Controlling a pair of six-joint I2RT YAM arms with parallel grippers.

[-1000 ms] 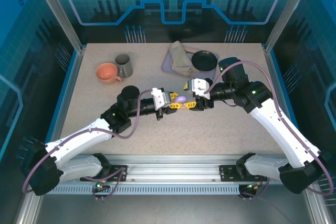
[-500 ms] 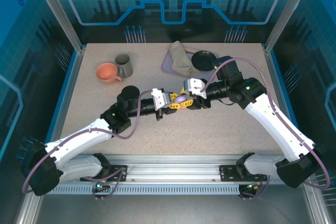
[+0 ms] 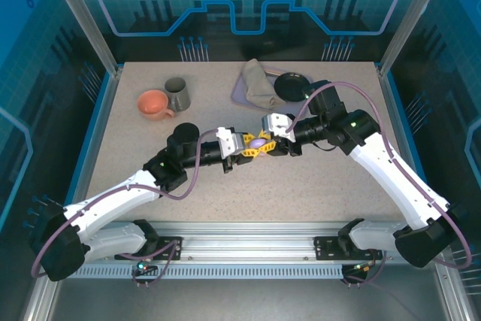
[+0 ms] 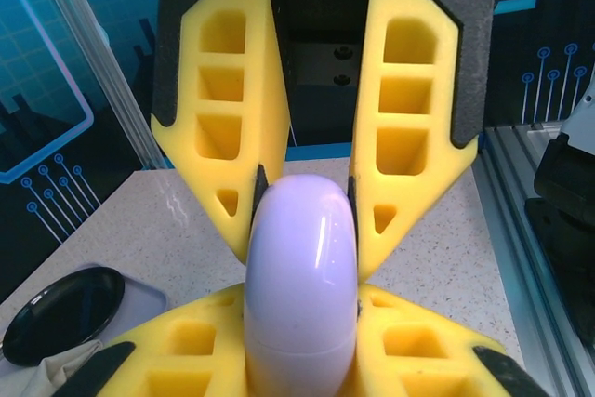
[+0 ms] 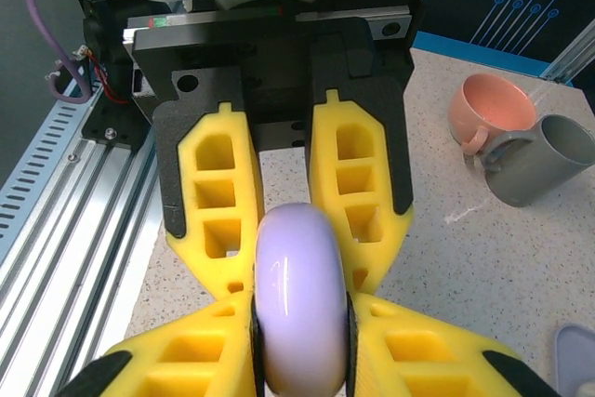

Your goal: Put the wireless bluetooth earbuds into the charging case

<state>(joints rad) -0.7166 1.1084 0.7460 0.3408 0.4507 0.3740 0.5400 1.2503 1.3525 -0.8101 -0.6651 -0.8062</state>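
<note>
Case (image 3: 258,143), lilac, lid closed, at mid-table, pinched on edge between left gripper (image 3: 243,145) and right gripper (image 3: 271,143), both clamped on it. Risk: the smooth rounded shell could squirt from the tips if the arms pull unevenly, falling to the table (image 3: 301,186), well short of the mugs (image 3: 167,99).

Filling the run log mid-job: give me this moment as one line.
left jaws: shut on smooth lilac rounded plastic case | right jaws: shut on same case | case lid: closed | stage: two-arm hold

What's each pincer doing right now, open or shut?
Left pincer: closed on the lilac case.
Right pincer: closed on the same lilac case, from the opposite side.
</note>
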